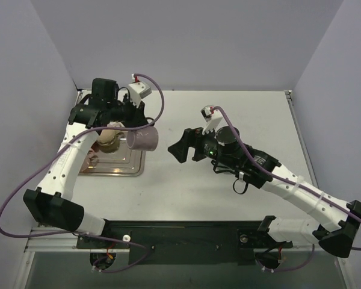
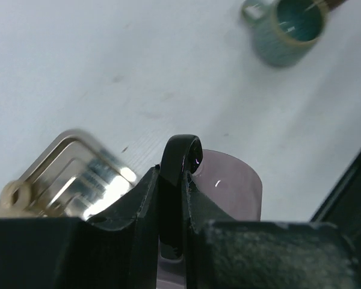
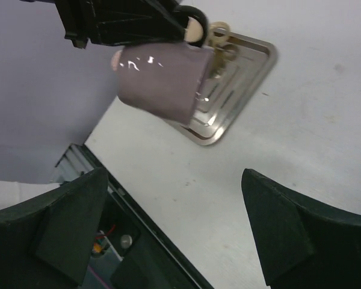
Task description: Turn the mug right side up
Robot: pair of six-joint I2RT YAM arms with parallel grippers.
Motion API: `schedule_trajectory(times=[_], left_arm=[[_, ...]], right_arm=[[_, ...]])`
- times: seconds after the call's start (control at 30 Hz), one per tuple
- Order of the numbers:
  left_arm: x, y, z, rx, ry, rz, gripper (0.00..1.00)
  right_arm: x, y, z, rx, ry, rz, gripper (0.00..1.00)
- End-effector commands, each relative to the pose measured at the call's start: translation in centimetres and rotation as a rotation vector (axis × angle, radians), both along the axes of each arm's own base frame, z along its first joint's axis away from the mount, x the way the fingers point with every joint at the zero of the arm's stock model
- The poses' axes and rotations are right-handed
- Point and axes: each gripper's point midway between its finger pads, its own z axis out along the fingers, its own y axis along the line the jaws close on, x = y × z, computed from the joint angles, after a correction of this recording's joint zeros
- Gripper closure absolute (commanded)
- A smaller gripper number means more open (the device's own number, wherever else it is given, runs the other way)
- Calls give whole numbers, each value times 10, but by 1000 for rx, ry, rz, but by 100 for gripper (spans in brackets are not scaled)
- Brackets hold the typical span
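From above, the left gripper (image 1: 127, 123) holds the lilac mug (image 1: 144, 140) on its side, off the counter (image 1: 228, 198) and over the right edge of the metal tray (image 1: 117, 169). The right gripper (image 1: 182, 148) hangs just right of the mug, jaws apart and holding nothing.

On the left wrist, the jaws are clamped on the mug's black handle (image 2: 181, 158). A teal cup (image 2: 289, 30) stands upright farther off.

On the right wrist, the mug hangs tilted in front of the tray.
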Motion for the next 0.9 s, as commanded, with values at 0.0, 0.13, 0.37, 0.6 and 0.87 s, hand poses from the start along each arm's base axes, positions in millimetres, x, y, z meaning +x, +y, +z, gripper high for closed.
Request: schedule_trajectory(times=[0.0,0.13,0.37,0.6,0.87], left_arm=[[-47,-70,69,-343,92,-199,100],[-64,-84,99,-488,118,-261,100],[-88,-100,115,-618,173,-361,100],[-42,-50,73,-234,-11,-94,8],[17,122,-5,666,-203,317,7]], right_arm=[[-8,57,37,261,3,184,13],[-9,69,50,333,13,206,13],[-14,72,61,412,0,234,69],[26,32,11,84,24,-31,100],[75,-9,-107,-432,224,-219,100]])
